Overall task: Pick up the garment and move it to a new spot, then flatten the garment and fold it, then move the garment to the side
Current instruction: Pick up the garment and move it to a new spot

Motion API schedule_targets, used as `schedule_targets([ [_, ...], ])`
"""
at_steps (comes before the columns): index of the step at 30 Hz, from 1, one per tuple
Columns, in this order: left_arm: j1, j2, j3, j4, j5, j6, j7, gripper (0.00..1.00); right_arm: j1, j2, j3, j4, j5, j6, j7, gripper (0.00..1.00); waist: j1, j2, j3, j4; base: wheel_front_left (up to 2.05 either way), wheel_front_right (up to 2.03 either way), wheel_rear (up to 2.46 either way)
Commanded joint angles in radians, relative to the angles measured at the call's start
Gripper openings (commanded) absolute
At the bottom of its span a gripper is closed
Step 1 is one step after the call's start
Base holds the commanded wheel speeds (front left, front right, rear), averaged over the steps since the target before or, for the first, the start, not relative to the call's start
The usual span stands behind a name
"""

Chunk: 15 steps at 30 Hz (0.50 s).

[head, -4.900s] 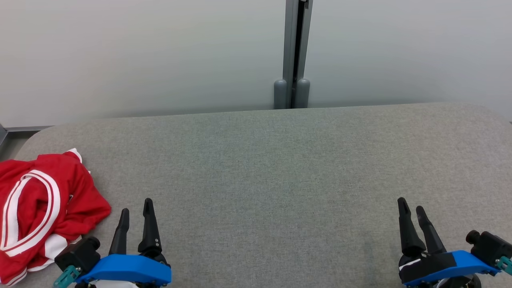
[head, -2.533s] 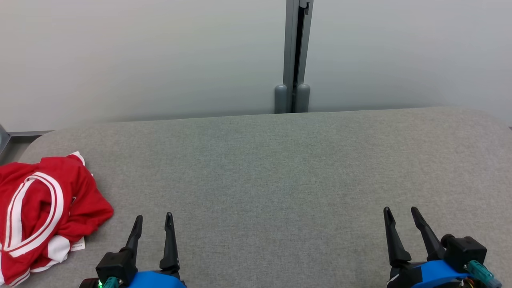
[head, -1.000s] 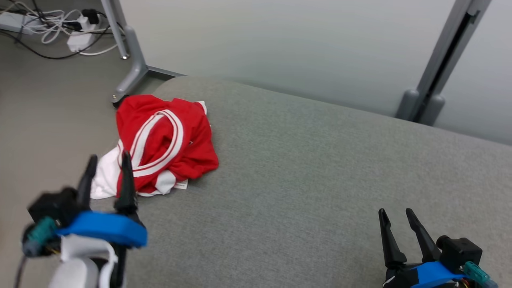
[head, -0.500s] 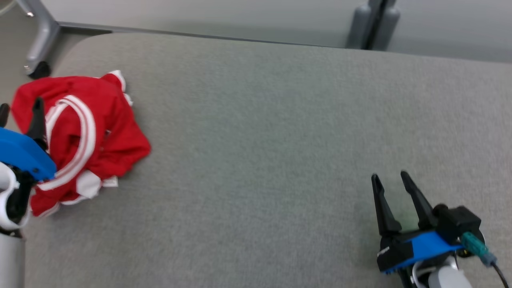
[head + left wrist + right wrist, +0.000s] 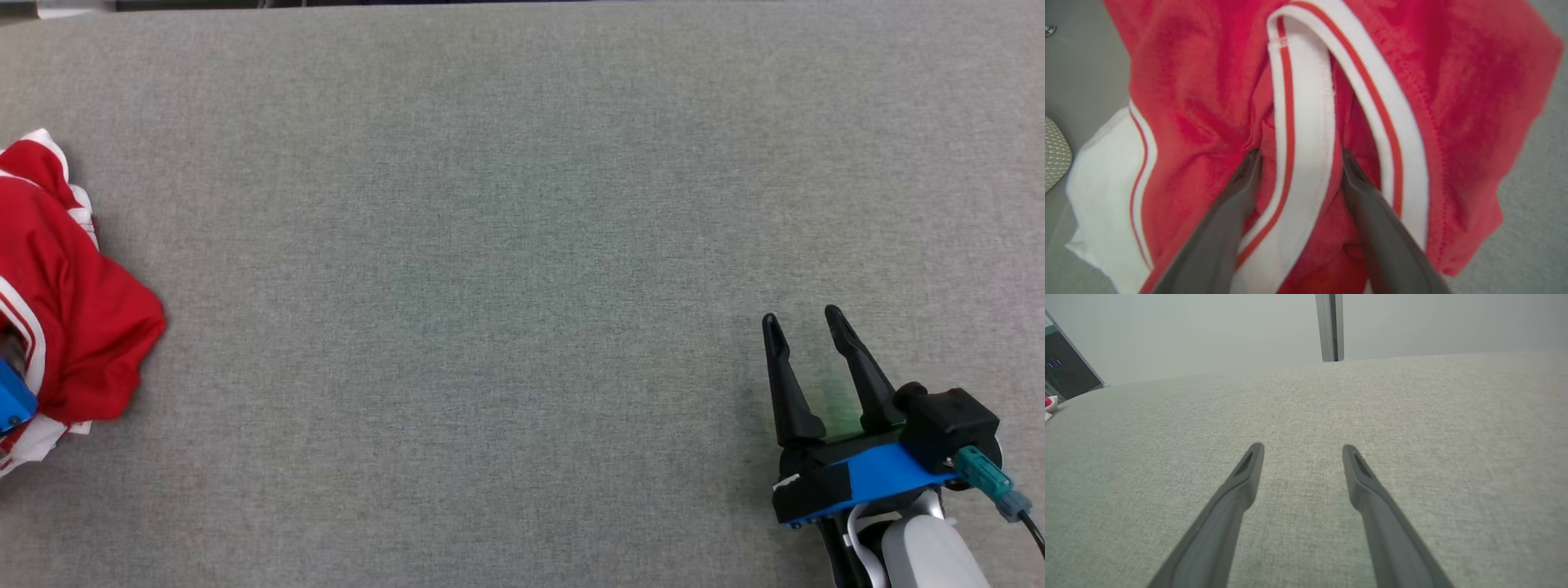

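The garment (image 5: 73, 318) is a crumpled red piece with white striped bands, lying at the left end of the grey cushioned surface (image 5: 522, 204). In the left wrist view my left gripper (image 5: 1301, 153) is open and pushed down into the garment (image 5: 1453, 81), with a white band with a red stripe between its fingers (image 5: 1241, 192). A blue part of that gripper's body shows at the left edge of the head view, over the cloth. My right gripper (image 5: 800, 316) stands open over bare surface at the lower right, far from the garment, with nothing between its fingers (image 5: 1241, 486).
The surface's left edge runs just past the garment, with grey floor (image 5: 1073, 61) and a pale mesh-patterned object (image 5: 1053, 151) beyond it. A pale wall with a grey post (image 5: 1329, 326) stands behind the surface. A dark panel (image 5: 1065, 375) is at the far left.
The head camera has tilted down and turned, so the whole picture shifted. My left gripper went from beside the garment down onto it, still open. The right gripper stays open.
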Motion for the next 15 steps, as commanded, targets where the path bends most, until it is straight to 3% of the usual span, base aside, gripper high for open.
schedule_targets([
  [1,0.018,0.003,-0.009,0.0,-0.007,-0.006,0.019,0.03,-0.003,-0.004,-0.001,-0.001,0.004,0.0,-0.002,1.0,-0.0002,0.0,-0.007,-0.006,0.0,0.0,0.0],
  [7,-0.018,0.059,-0.022,-0.098,0.016,-0.047,0.007,0.0,-0.001,-0.005,0.003,0.018,0.031,0.0,-0.013,1.0,-0.0002,0.0,-0.068,-0.008,0.0,0.0,0.0],
  [15,-0.162,0.113,-0.101,-0.278,0.078,-0.103,0.005,0.0,0.032,-0.005,0.029,0.088,0.095,0.0,-0.046,1.0,-0.0002,0.0,-0.244,-0.008,0.0,0.0,0.0],
])
